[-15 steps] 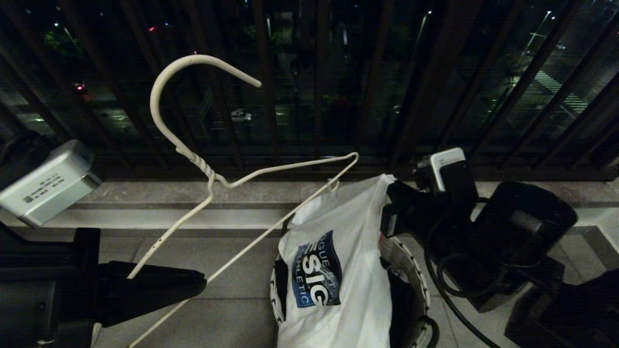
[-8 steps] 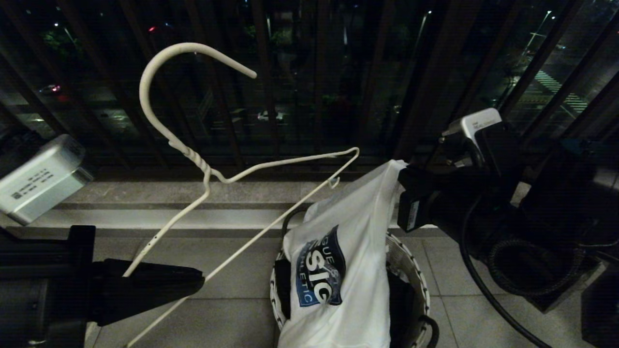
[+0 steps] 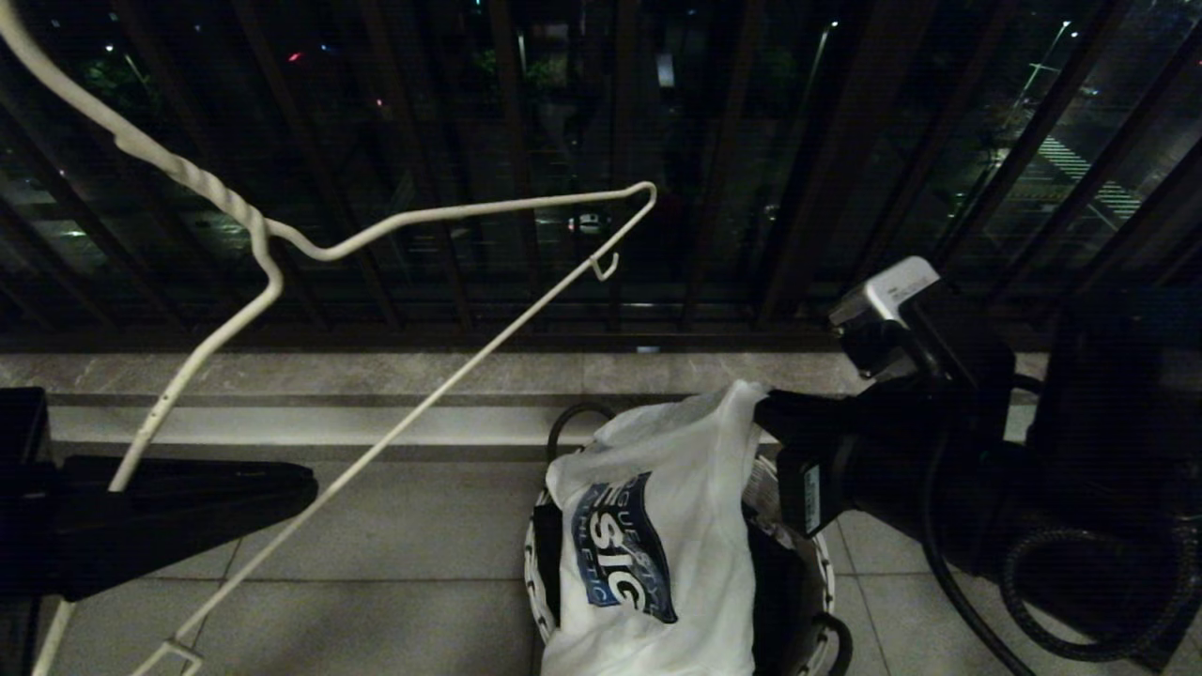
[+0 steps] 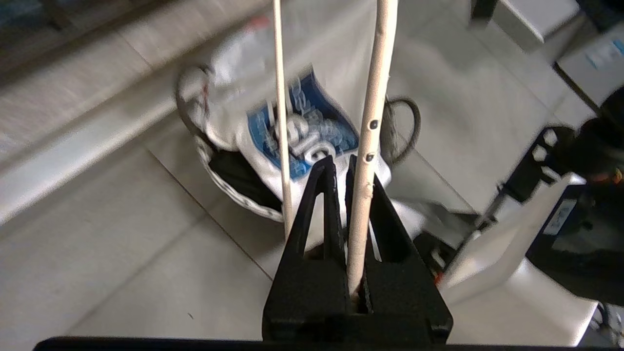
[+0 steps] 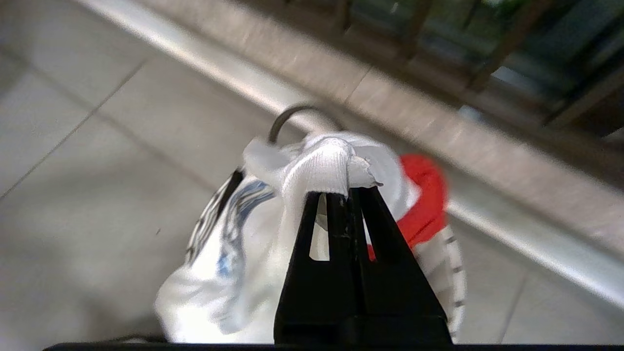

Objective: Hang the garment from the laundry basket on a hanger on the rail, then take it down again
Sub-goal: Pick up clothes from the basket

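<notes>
Early stage, nothing hung yet. Left gripper (image 4: 340, 168), black, lower left of the head view, is clamped tight on one arm of the thin white wire hanger (image 3: 441, 211) with twisted neck; hanger is tilted, its neck running off the upper left of the frame, its lower bar slanting down to the bottom left, small end hook in mid-frame. Left wrist view confirms the jaws pinched on the chipped wire near two small holes, the other wire running just beside the fingers, outside the grip.

Right gripper (image 5: 348, 190), right of centre in the head view, is closed on a bunched fold of the white short-sleeved T-shirt (image 3: 648, 526) with dark blue lettered print. Shirt is lifted at that pinch but most of it drapes into the small round laundry basket (image 3: 815, 563) with black-and-white patterned rim at bottom centre, on the pale tiled floor (image 3: 423, 526). A red cloth (image 5: 424, 195) shows in the basket behind the shirt in the right wrist view; something dark also lies inside.

Hanger and shirt are well apart, hanger higher and to the left. Rail is not in view, only the dark balcony railing (image 3: 732, 160) across the top.

Done: both items gripped. Left: shirt fully out, threaded on the hanger, hooked on the rail, then taken down
</notes>
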